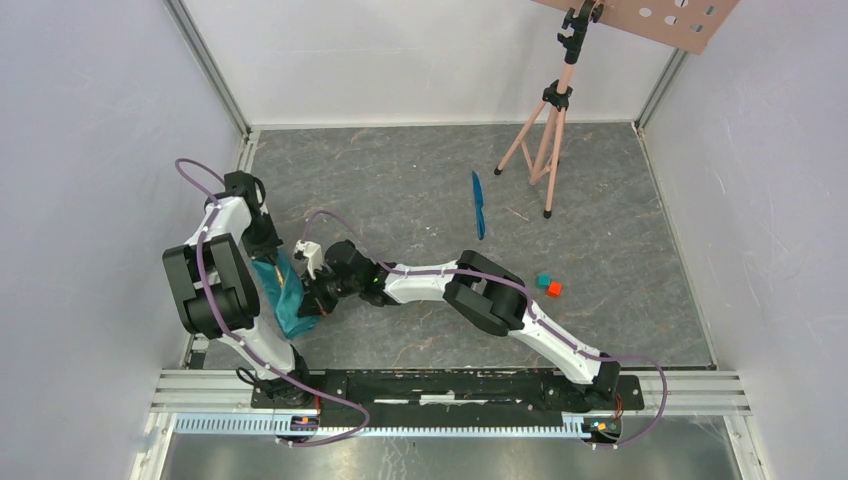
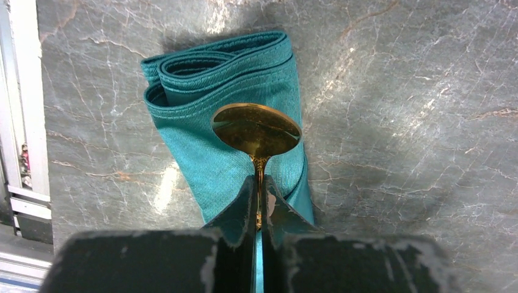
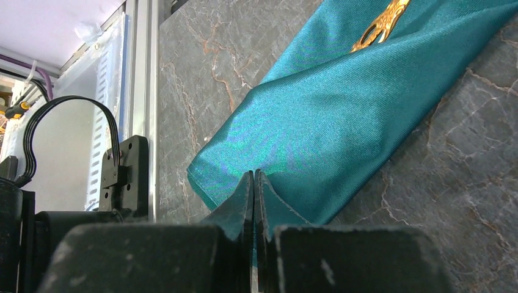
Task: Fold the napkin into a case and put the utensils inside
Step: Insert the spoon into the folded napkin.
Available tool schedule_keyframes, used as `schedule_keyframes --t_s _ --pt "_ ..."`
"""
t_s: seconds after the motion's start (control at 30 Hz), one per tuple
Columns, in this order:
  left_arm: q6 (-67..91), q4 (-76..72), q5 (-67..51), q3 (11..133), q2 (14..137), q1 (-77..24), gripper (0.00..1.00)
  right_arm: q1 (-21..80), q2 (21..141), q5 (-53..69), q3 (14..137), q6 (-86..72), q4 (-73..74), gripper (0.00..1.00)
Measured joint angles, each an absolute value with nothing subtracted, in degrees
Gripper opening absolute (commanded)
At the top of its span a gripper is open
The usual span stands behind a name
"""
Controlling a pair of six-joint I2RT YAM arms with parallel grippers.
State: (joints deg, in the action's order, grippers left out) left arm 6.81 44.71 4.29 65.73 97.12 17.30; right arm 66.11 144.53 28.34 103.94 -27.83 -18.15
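**Case Folded; Spoon at Insertion, Knife Pending**

Right hand (image 3: pixel 253 178): fingers together, tips at the near edge of the case (image 3: pixel 342 116); whether cloth is pinched cannot be told. Left hand (image 2: pixel 259 186): clamped on the handle of the gold spoon (image 2: pixel 256 129), bowl above the case near its open end. Folding appears complete. The blue knife (image 1: pixel 479 205) lies well apart on the table (image 1: pixel 400 180), not yet loaded.

The grey marble-look tabletop (image 1: pixel 400 180) has a pink-legged tripod (image 1: pixel 545 140) standing at the far right, holding up a tan perforated board (image 1: pixel 650 18) (only a corner of it shows). Right of centre, a tiny teal cube (image 1: pixel 543 281) sits right next to a red cube (image 1: pixel 554 289). White walls (image 1: pixel 400 60) all round.
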Motion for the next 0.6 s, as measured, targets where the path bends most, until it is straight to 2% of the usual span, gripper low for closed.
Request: schedule_keyframes --t_s 0.6 --pt "11.07 48.18 4.23 64.82 97.3 17.3 0.02 66.41 144.53 27.75 104.05 -26.63 -17.82 0.0"
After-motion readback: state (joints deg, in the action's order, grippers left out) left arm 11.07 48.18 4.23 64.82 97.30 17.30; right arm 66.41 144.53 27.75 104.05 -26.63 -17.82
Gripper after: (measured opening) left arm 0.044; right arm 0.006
